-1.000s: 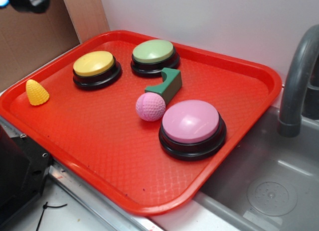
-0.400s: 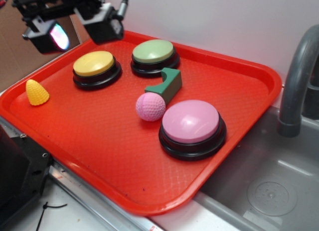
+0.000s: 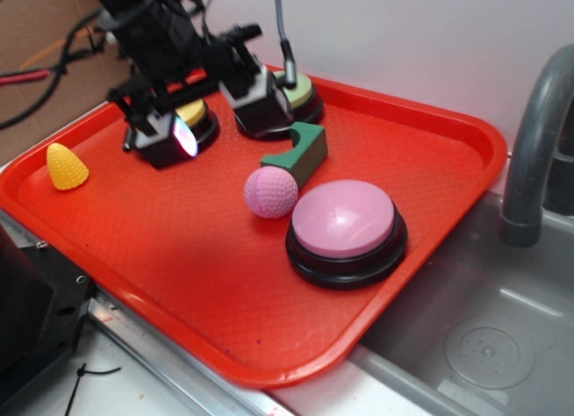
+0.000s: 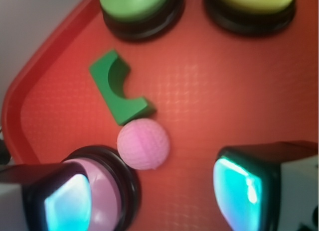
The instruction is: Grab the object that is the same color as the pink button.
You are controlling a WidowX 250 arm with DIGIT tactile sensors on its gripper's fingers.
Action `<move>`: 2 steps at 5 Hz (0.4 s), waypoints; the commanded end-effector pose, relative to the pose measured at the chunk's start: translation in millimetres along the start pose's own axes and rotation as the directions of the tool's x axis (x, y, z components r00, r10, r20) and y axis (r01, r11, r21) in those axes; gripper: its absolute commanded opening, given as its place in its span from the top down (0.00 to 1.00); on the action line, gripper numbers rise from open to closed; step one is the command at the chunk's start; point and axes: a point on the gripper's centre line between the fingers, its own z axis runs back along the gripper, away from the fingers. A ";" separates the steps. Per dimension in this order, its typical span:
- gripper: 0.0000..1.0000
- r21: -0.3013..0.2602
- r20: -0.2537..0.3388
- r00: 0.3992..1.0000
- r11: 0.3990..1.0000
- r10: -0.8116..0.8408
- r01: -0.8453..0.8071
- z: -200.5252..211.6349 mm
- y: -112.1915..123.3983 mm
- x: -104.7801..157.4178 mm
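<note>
The pink ball (image 3: 271, 192) sits near the middle of the red tray (image 3: 448, 120), touching or all but touching the green block (image 3: 300, 152) on its far side, with the pink button (image 3: 345, 229) just beside it toward the sink-side edge. The pincer (image 3: 208, 116) hangs open and empty above the tray's far-left part, over the yellow button (image 3: 193, 111) and green button (image 3: 305, 89); the ball lies off toward the tray's middle, near the button.

A round ball has no long axis, so finger alignment matters little. My judgement is that the block and button crowding it could foul a finger.

The wrist view shows the ball (image 4: 143, 144) between the two spread fingertips (image 4: 238, 185) but ahead of them, its edge overlapping the button's rim (image 4: 124, 177). The exterior view shows the yellow corn piece (image 3: 66, 166) near the left edge.
</note>
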 end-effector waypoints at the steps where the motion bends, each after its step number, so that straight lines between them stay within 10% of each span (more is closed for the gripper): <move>1: 0.00 -0.084 -0.016 0.998 0.995 0.054 -0.055 -31.9 -8.1 18.5; 2: 0.00 -0.085 -0.035 0.998 0.995 0.058 -0.061 -43.7 -7.1 19.3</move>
